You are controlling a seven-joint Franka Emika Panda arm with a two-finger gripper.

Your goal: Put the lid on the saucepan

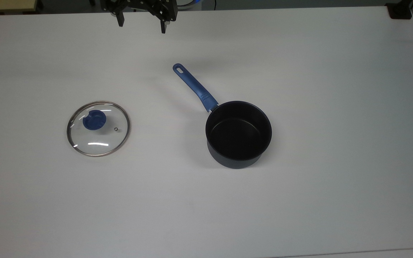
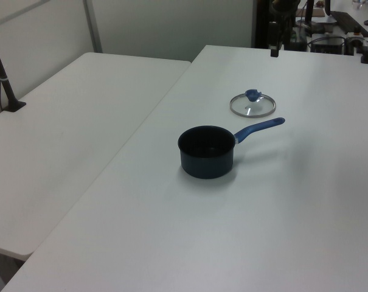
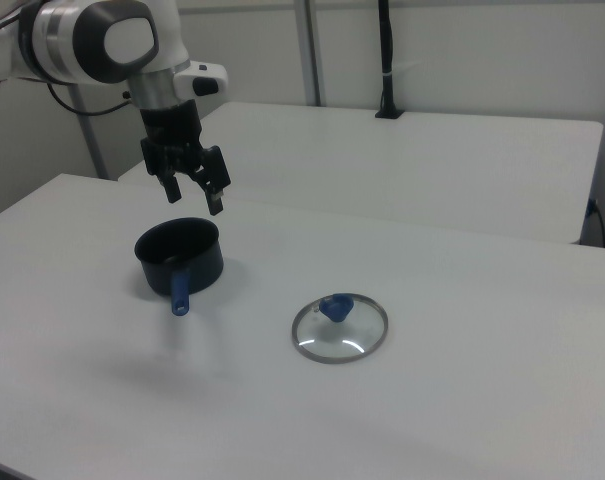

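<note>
The glass lid (image 1: 98, 129) with a steel rim and blue knob (image 1: 94, 119) lies flat on the white table (image 1: 299, 200), on the top view's left. The dark navy saucepan (image 1: 238, 134) stands upright and uncovered to its right, its long blue handle (image 1: 194, 87) pointing to the far left. My gripper (image 1: 142, 24) hangs open and empty above the table's far edge, apart from both. In the right view the gripper (image 3: 194, 197) hovers over the saucepan (image 3: 179, 258), with the lid (image 3: 339, 328) lower right. In the left view the lid (image 2: 252, 104) lies beyond the saucepan (image 2: 207, 152).
A second white table (image 2: 62, 121) adjoins on the left view's left, with a black clamped post (image 2: 7, 91) at its edge. A black clamp (image 1: 400, 10) sits at the top view's far right corner. Equipment stands behind the table's far edge (image 2: 329, 30).
</note>
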